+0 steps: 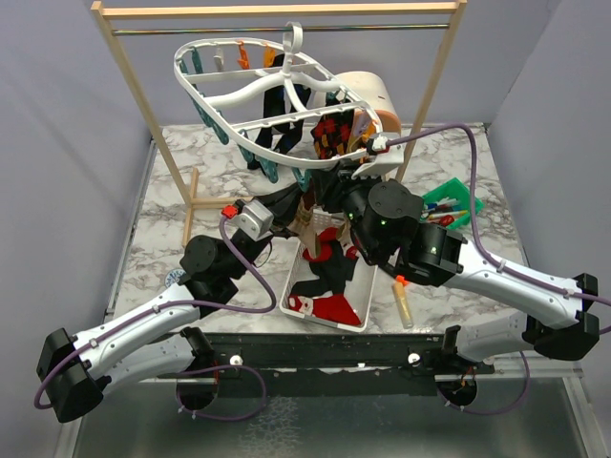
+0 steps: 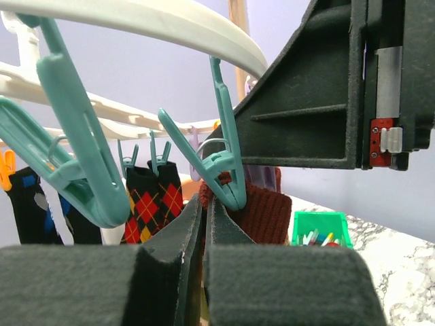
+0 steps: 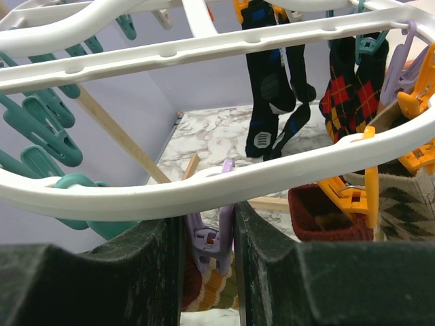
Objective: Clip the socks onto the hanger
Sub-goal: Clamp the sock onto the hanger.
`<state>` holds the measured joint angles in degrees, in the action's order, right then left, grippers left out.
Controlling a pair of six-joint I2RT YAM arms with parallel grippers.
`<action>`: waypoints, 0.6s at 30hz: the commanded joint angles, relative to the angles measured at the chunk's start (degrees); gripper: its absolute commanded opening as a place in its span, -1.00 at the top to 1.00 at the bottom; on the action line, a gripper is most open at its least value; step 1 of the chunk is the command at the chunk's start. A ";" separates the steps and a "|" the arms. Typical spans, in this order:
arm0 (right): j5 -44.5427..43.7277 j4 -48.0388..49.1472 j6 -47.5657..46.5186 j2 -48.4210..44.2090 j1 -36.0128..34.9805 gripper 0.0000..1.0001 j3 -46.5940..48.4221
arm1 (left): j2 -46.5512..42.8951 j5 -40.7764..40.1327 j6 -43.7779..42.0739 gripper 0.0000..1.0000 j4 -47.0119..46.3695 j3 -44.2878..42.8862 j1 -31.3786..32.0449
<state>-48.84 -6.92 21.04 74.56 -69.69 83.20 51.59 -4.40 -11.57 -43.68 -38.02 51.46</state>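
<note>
Reaching up to hanger (image 1: 243, 93): right arm (image 1: 496, 277)

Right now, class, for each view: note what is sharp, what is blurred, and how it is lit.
Top external: evenly lit and sharp across the marble table. Left wrist: the left claw is a dark blur, the teal clip sharper. Right wrist: the right claw is soft, the white hanger bright.

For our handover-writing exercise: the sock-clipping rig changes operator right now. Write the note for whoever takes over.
Left tool: shut beside the rust sock at a teal clip; grip on fabric unclear.
Right tool: shut on a lilac clip under the hanger rim.
Done: black-blue sock, red argyle sock and others hang clipped.
To do: socks lie in the white tray.
</note>
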 commanded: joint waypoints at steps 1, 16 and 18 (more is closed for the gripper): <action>0.76 0.12 3.04 -1.43 -0.31 0.99 -1.66 | -0.67 -1.83 1.58 1.00 -2.55 0.65 -0.05; 0.44 0.74 3.78 -2.15 -0.27 1.00 -2.09 | -3.98 -2.85 3.02 1.00 -2.88 4.69 -0.02; 0.33 1.03 3.24 -2.37 -0.27 0.99 -2.08 | -4.74 -2.89 3.44 1.00 -2.81 5.70 -0.04</action>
<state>-48.53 -6.85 24.60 73.63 -69.69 81.23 48.77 -5.93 -9.56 -44.99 -34.52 51.46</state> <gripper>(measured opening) 0.338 0.012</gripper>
